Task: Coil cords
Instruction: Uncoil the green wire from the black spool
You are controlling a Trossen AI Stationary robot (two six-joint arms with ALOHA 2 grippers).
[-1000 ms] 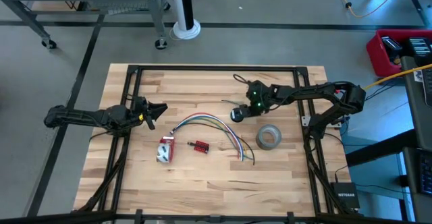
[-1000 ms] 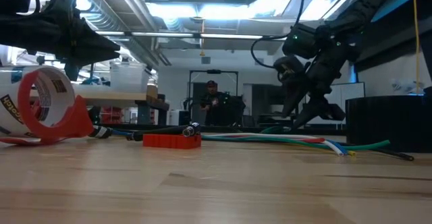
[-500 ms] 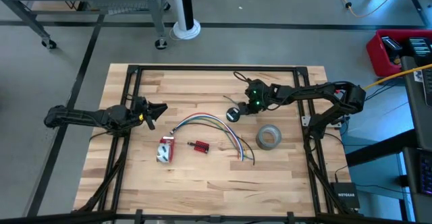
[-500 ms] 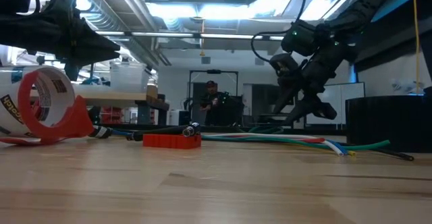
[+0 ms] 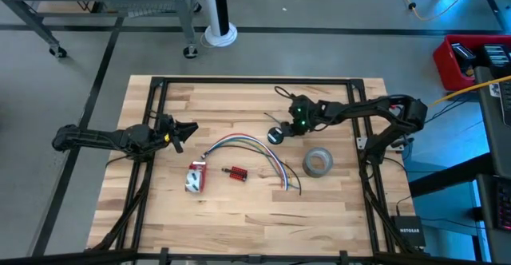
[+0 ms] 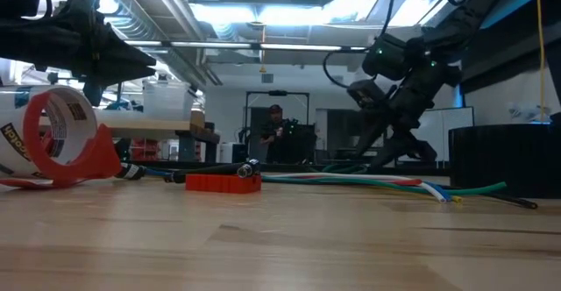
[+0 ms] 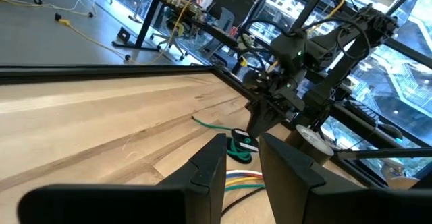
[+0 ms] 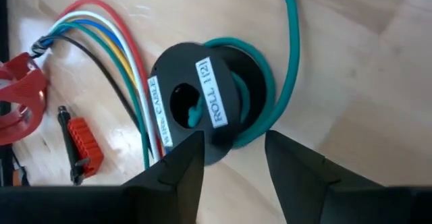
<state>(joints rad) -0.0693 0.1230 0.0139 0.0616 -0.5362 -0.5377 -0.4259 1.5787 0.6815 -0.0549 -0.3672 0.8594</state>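
The teal-green cord (image 8: 266,99) is wound on a small black spool (image 8: 202,102) that lies flat on the table; in the high view the spool (image 5: 275,136) sits right of centre. The cord's free end (image 5: 281,90) trails toward the far edge. My right gripper (image 8: 233,150) is open just beside the spool; it also shows in the high view (image 5: 284,128) and the low view (image 6: 386,151). My left gripper (image 5: 188,129) is open and empty above the table's left part.
A bundle of coloured wires (image 5: 249,147) curves across the table's middle. A red connector (image 5: 235,172) and a red tape dispenser (image 5: 194,177) lie near it. A grey tape roll (image 5: 318,162) lies to the near right of the spool. A person (image 6: 274,133) sits far behind the table.
My right gripper has shifted a little toward the table's far edge beside the spool and has turned slightly. It stays open.
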